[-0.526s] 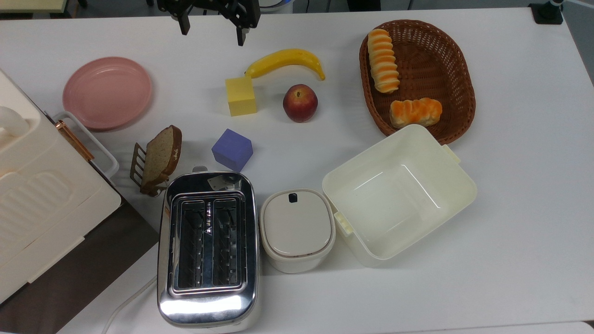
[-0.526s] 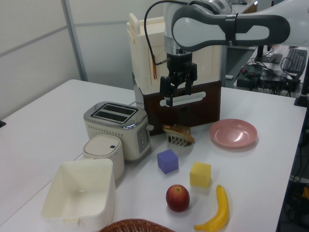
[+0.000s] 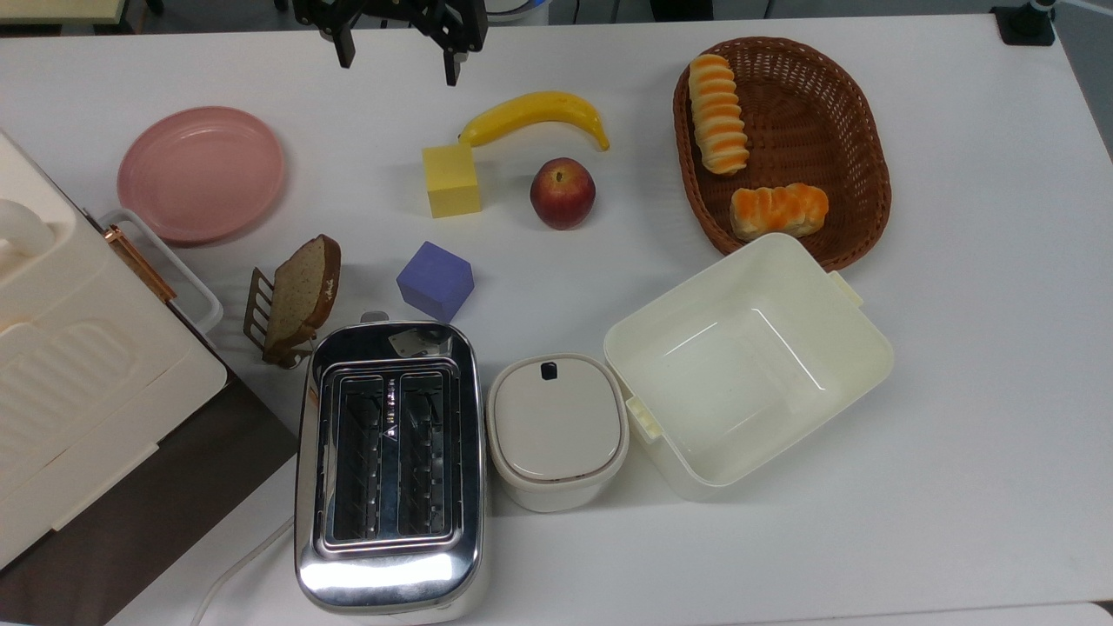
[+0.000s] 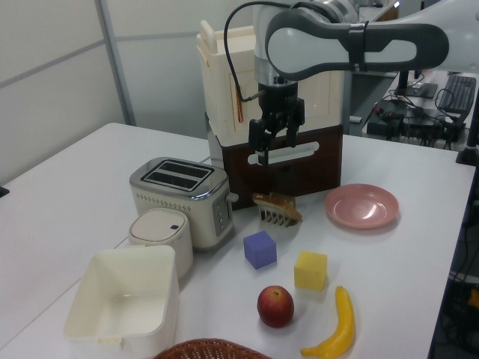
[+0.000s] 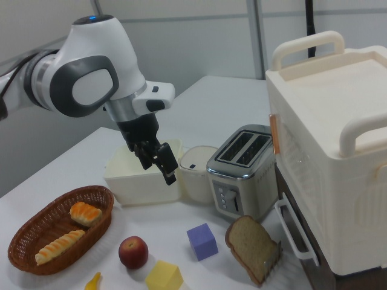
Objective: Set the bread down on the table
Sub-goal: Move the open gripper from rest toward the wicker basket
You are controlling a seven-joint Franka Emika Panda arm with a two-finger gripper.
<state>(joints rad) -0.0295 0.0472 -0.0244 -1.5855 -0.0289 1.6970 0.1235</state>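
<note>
- The bread (image 3: pixel 718 115), the long pale roll with orange-brown stripes, lies inside the brown wicker basket (image 3: pixel 856 130), along the wall on the top view's left side. In the right view it lies at the near side of the basket.
- A shorter, more orange roll (image 3: pixel 778 210) lies in the same basket, near the bread but not touching it.
- The gripper (image 3: pixel 396 52) hangs above the white surface (image 3: pixel 956 435), near the top edge of the top view, well apart from the basket. Its fingers (image 3: pixel 451 65) are wide open and hold nothing.
- I judge that the bread is light and somewhat soft, so a strong squeeze could dent it. The ridged crust should give good grip and should not slip easily.
- The best place to hold it seems to be the middle of its length, with the fingers across the narrow width, so that it stays level when lifted.
- The basket wall is just beside the bread, so one finger has little room on that side; coming down from above looks safer.
- Free surface for putting it down exists on the top view's right, beyond the basket.
</note>
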